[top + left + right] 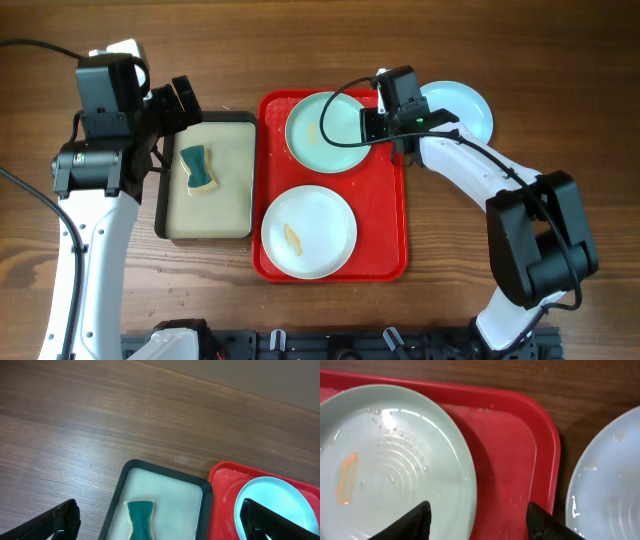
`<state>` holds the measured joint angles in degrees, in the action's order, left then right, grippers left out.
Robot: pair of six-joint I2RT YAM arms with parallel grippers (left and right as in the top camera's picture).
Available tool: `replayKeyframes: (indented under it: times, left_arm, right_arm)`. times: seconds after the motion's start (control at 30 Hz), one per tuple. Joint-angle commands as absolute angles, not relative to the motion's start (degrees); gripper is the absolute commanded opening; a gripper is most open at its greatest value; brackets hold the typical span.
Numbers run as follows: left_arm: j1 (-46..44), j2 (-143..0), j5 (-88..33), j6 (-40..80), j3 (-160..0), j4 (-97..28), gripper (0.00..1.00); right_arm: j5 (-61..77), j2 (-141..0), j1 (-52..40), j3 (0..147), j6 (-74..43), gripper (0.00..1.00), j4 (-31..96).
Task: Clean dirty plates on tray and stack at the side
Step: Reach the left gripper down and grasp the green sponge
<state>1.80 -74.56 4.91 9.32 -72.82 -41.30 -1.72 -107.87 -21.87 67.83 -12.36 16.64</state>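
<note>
Looking down on a wooden table (560, 60), running out of frame on every side. Noting the left arm (95, 230) climbing from the near-left edge and folding in over the far-left wood, its base getting cropped by the frame. Noting the right arm (480, 175) stretching from the near-right corner diagonally toward the far-right corner of the red tray (385, 230).

Finding that tray lying mid-table, with the black-rimmed beige tray (230, 215) sitting just beside its left rim. Finding the pale green plate (325, 135) resting in the red tray's far half, carrying an orange-yellow smear, its right edge getting covered overhead by the right wrist. Finding the white plate (310, 235) resting in the near half, also smeared, showing whole. Finding the pale blue plate (465, 105) sitting off the tray on bare wood, just past the far-right corner, its left edge hiding under the same wrist. Seeing a narrow strip of wood separating it from the tray rim, and more bare wood opening out on the tray's right, nearer than that plate.

Seeing the right gripper (478, 510) hovering with fingers spread, gripping nothing, straddling the green plate's right rim; not managing to tell whether touching. Seeing the left gripper (159, 507) hanging near the beige tray's far-left corner, jaws gaping wide, holding nothing. Spotting the teal sponge (198, 168) lying on the beige tray's left part, its near end getting cropped in the left wrist view.
</note>
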Motion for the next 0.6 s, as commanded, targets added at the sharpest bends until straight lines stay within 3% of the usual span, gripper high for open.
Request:
replayKeyframes:
  times: [0.0, 0.03, 0.13, 0.2, 0.23, 0.27, 0.3, 0.37, 0.5, 0.53, 0.57]
  left_arm:
    - [2.15, -74.0, 5.45, 9.85, -73.14, -40.51, 1.0]
    - [2.15, -74.0, 5.45, 9.85, -73.14, -40.6, 1.0]
    - [2.15, -74.0, 5.34, 9.87, -73.14, -40.95, 1.0]
    - [2.11, -73.97, -3.81, 9.87, -73.14, -44.38, 1.0]
    - [2.11, -74.02, -6.74, 9.87, -73.14, -45.8, 1.0]
    - [2.11, -74.04, -8.38, 9.85, -73.14, -46.85, 1.0]
    - [2.11, -74.04, -8.54, 9.85, -73.14, -48.16, 1.0]
    - [2.09, -74.35, -8.56, 9.87, -73.14, -52.73, 1.0]
    - [2.11, -75.53, -8.51, 9.82, -73.12, -56.12, 1.0]
    - [2.11, -75.55, -8.49, 9.82, -73.12, -56.05, 1.0]
    - [2.11, -75.55, -8.47, 9.82, -73.14, -56.03, 1.0]
  right_arm:
    - [6.15, -107.39, -21.69, 67.79, -13.67, 0.9, 17.93]
    - [6.46, -107.39, -21.69, 67.79, -13.61, 0.99, 17.63]
    - [5.58, -107.39, -21.67, 67.79, -8.73, 0.98, 16.32]
    - [3.84, -107.39, -21.67, 67.79, -9.28, 0.54, 15.88]
    - [3.84, -107.42, -21.69, 67.79, -10.22, 0.37, 15.9]
    - [3.86, -107.42, -21.69, 67.79, -11.38, 0.22, 16.01]
    - [3.84, -107.42, -21.69, 67.75, -13.04, 0.18, 16.32]
    - [3.84, -107.74, -21.67, 67.75, -13.65, 0.29, 16.51]
    - [2.26, -109.1, -21.67, 67.75, -13.74, 0.34, 14.39]
    - [0.97, -109.69, -21.67, 67.75, -14.17, 0.33, 13.93]
    - [-1.41, -111.39, -21.67, 67.75, -16.78, 0.25, 12.95]
